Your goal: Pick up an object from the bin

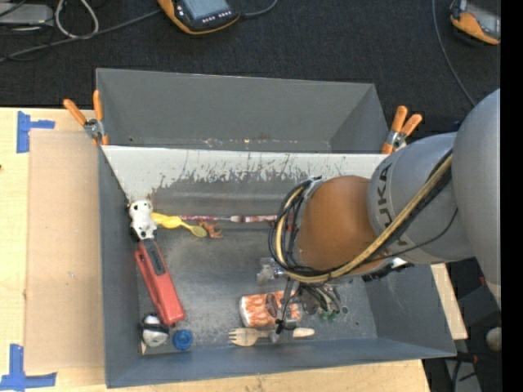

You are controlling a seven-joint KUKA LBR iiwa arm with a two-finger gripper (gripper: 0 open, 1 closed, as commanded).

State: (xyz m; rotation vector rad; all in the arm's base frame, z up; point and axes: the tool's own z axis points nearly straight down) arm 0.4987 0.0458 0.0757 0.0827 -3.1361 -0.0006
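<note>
Gripper (286, 315) low at the frame's lower middle, over an orange-and-white packet (260, 309), perhaps touching it, grip state unclear, pale fork (249, 336) just below, red tool (160, 284) at left

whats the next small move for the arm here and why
Probably a slight shift toward the view's left. The gripper sits at the right end of the orange-and-white packet near the front wall of the bin, with a pale fork just in front. Centring over the packet first should lessen the chance of catching the fork.
</note>
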